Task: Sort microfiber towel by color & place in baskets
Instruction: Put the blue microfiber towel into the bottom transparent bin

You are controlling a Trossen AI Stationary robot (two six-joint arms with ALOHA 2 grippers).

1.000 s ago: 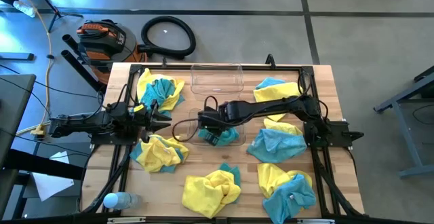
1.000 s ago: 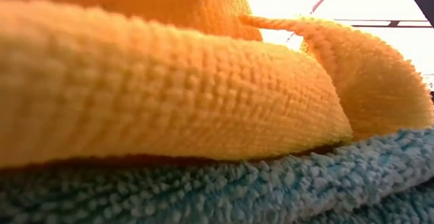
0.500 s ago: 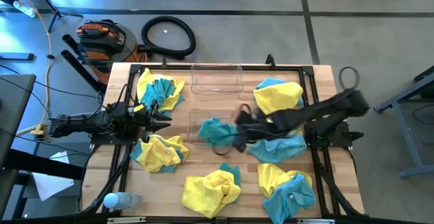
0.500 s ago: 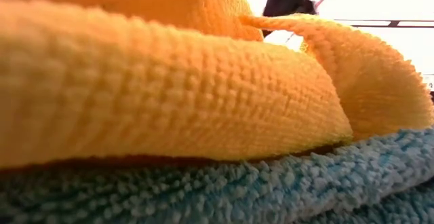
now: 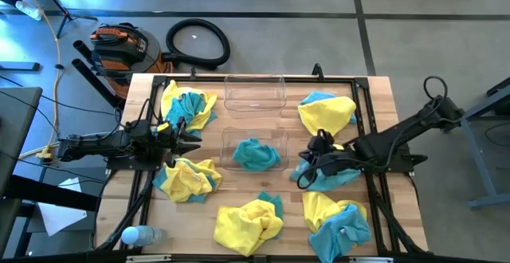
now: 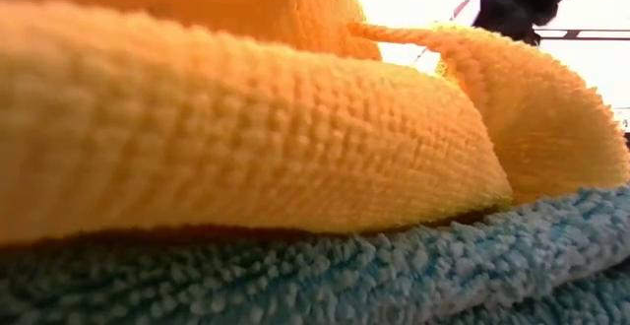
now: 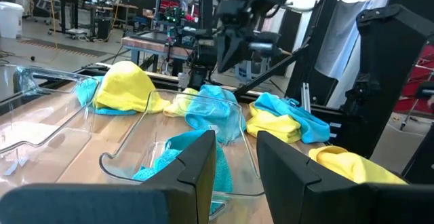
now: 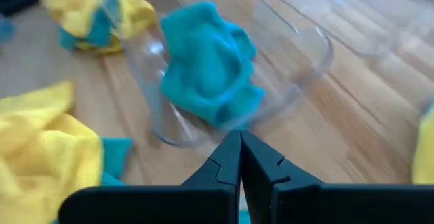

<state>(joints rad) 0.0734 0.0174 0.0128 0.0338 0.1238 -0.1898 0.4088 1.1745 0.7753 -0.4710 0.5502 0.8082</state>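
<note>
Tabletop [image 5: 247, 195] is pale wood planks, visible grain, satin finish. Both baskets are clear glossy plastic, smooth with glare on the rims: one [image 5: 255, 92] and one [image 8: 298, 68]. Towels are soft cloth: yellow one [image 6: 246, 138] shows a tight ribbed weave, matt; blue one [image 6: 325, 276] has fuzzy looped pile. My right claw [image 8: 240, 157] is matt black plastic, smooth. Frame rails [image 5: 374, 185] are dark metal.

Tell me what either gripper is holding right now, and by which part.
Nothing is held. The right gripper is shut on nothing above the table, beside the near basket with its blue towel. The left gripper is open and empty.
</note>
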